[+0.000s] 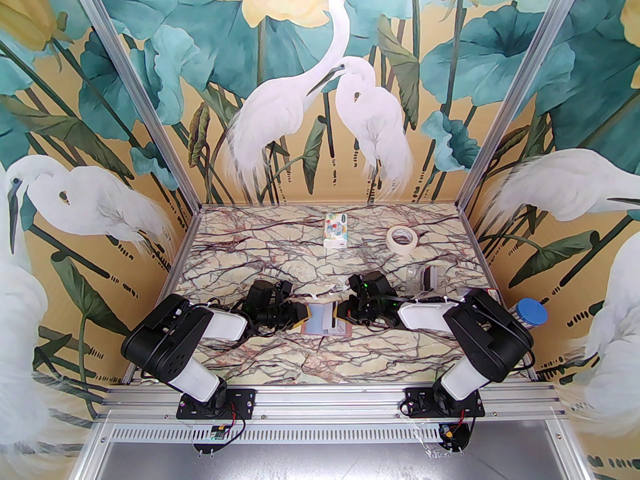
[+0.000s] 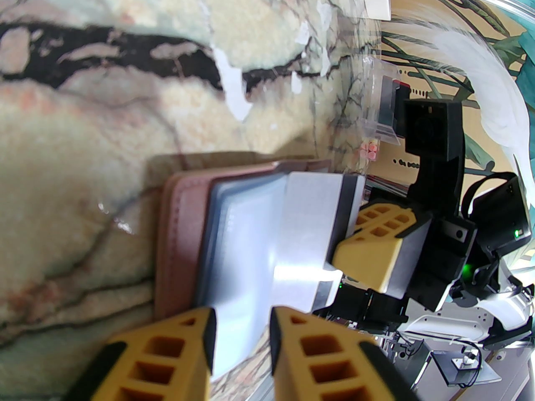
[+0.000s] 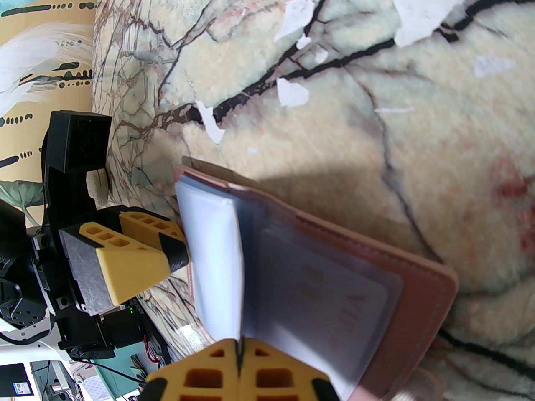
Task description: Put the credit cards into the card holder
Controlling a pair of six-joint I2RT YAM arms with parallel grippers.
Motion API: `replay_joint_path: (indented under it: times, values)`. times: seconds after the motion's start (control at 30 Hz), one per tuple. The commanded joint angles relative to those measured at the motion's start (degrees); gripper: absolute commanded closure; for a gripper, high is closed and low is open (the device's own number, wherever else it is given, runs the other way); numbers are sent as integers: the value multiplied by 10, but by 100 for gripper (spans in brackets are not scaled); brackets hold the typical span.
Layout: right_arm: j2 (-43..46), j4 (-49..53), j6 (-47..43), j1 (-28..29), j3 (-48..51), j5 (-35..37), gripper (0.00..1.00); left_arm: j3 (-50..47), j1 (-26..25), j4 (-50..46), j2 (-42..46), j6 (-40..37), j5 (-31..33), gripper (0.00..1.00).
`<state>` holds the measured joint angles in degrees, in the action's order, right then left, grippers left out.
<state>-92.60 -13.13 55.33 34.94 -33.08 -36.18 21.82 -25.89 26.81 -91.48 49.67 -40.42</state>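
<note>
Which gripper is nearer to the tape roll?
Right. The right gripper is at the open wallet, below the tape roll; the left gripper is farther left.

Marble-patterned worktop (image 1: 260, 348) carries an open card holder (image 1: 327, 322) near centre; tissue pack (image 1: 336, 230) and tape roll (image 1: 403, 239) at rear — blue-lidded jar (image 1: 530, 314) at right edge.

Take the card holder (image 1: 326, 322) as your landmark. It lies open near the table's (image 1: 280, 363) front, hemmed in on both flanks: the left gripper (image 1: 300, 313) presses at its left edge, the right gripper (image 1: 344, 313) at its right. You have bare marble in front of it and just behind it. Farther back stand a tissue pack (image 1: 336, 229) and tape roll (image 1: 403, 239); back-right, a clear box (image 1: 425, 279); far right, level with the holder, a blue-lidded jar (image 1: 530, 314).
</note>
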Motion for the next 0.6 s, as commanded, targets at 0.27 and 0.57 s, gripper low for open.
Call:
replay_joint_path:
  times: [0.27,0.57]
  values:
    - [-7,11,-9,6,18,9,100,-10,-4,-43,-9,-16,26,71]
    - [-13,5,-14,6,20,10,100,-10,-4,-43,-10,-17,27,72]
